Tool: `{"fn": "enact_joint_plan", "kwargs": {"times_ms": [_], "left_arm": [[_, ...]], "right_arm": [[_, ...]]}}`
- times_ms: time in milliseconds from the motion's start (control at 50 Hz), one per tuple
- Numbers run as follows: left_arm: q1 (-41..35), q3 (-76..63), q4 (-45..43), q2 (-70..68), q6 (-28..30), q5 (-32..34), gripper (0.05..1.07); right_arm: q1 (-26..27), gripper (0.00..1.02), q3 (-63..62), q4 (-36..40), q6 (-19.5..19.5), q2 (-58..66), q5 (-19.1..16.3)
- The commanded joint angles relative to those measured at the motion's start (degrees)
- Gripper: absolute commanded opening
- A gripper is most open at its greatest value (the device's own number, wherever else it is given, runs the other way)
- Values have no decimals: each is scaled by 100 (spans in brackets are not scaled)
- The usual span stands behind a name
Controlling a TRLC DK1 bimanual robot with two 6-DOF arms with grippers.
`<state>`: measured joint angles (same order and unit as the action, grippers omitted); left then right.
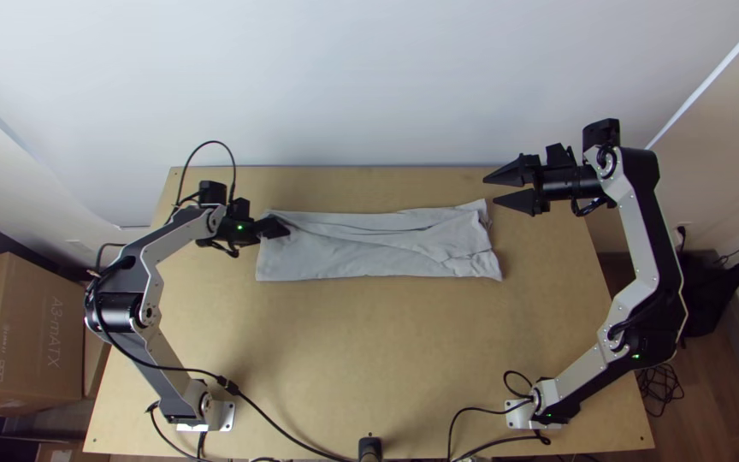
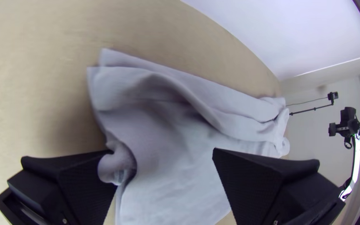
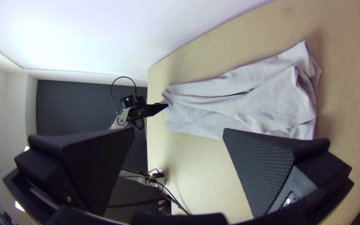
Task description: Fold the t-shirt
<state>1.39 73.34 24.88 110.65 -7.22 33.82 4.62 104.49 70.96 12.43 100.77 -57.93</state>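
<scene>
- From where I'm standing, the left gripper [image 1: 277,228] is at the t-shirt's left end, by its far corner, covering a bit of cloth; its own wrist view shows the fingers wide apart, a bunched bit of edge against one.
- The right gripper [image 1: 491,190] hangs near the t-shirt's far right corner, fingers apart.
- The t-shirt [image 1: 344,257] lies in a long folded strip across the table [image 1: 387,359], rumpled, its right end uneven; I can't tell which part is sleeve or hem.
- Nearer than the t-shirt, a black thing [image 1: 369,447] is cut off at the top view's bottom edge.
- Well left of the t-shirt, a cardboard box [image 1: 40,334] carries printed lettering.
</scene>
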Motion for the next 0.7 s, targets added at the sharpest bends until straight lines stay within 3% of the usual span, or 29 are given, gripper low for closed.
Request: {"fn": "enact_joint_plan", "kwargs": {"times_ms": [0,40,80,120,160,180,400,680], "left_arm": [[-271,-83,25,326,-288,-166,101],[-332,-101,16,326,-280,-262,97],[-359,-153,-10,308,-262,-280,79],[-376,-206,-107,290,-271,-456,52],[-367,-224,-124,282,-271,-552,15],[-341,-224,-133,282,-280,-561,7],[169,-549,-124,-88,-174,-587,8],[1672,-637,579,-624,784,-570,8]], "right_arm": [[-14,97,-139,23,49,-269,-87],[-14,97,-166,23,49,-295,-95],[-14,97,-209,23,49,-321,-87],[-5,97,-262,23,32,-365,-87],[-5,97,-324,23,5,-400,-87],[4,97,-350,23,-3,-418,-87],[39,97,-605,23,-109,-567,-87],[47,97,-904,23,-285,-620,-87]]}}
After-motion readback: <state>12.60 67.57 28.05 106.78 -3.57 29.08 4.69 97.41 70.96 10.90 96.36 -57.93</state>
